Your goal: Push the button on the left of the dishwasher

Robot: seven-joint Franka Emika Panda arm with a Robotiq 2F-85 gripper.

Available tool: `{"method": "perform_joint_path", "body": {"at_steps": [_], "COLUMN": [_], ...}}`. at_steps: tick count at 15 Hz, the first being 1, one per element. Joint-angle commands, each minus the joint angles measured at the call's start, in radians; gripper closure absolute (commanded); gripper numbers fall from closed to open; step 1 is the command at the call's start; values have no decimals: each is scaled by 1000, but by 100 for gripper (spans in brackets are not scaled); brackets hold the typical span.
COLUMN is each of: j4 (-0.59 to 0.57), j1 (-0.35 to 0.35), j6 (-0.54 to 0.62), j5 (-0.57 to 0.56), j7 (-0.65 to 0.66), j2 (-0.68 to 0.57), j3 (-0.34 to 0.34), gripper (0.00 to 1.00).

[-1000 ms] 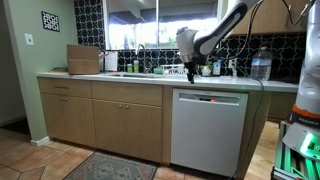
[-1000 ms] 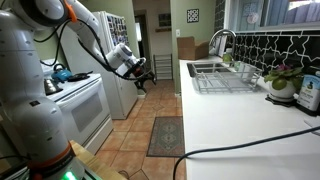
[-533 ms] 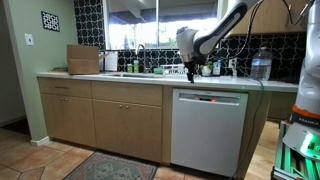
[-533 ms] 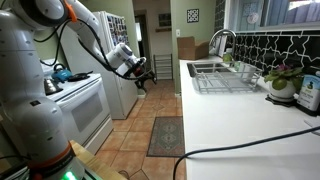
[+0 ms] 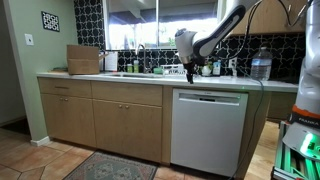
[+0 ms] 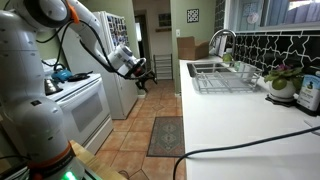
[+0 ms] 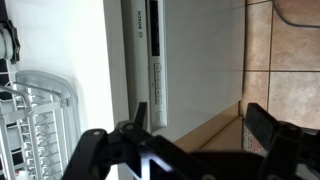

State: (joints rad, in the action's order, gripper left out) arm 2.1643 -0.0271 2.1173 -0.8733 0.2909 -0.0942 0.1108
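Wrist view: claw (image 7: 190,152) spread wide, empty, hanging above dishwasher (image 7: 200,60) top edge. Dishwasher: flat white front under counter (image 5: 100,77), narrow control strip (image 7: 153,75) with small buttons along top, wooden cabinets (image 5: 100,118) beside.

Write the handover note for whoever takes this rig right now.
Gripper: open, empty, in the air in front of the counter and above the dishwasher, touching nothing.
Dishwasher: under the counter, door shut. Its light control strip along the top edge shows in the wrist view, just ahead of the fingers.
Done: approach only; no button looks pressed.
Left: come down to the strip's left end, probably leading with one finger, and press.
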Motion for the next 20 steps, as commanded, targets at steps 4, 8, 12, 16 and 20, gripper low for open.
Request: {"method": "perform_joint_path", "body": {"at_steps": [4, 8, 12, 16, 20], "j4": [-101, -159, -210, -267, -334], "j1": [-39, -36, -39, -39, -35], "j6": [-41, -30, -8, -5, 3], "j5": [-162, -213, -218, -206, -216], "j7": [99, 152, 207, 230, 228], "j2": [-179, -275, -356, -425, -487], "j3": [-51, -88, -104, -119, -145], "gripper": [0, 42, 72, 99, 100]}}
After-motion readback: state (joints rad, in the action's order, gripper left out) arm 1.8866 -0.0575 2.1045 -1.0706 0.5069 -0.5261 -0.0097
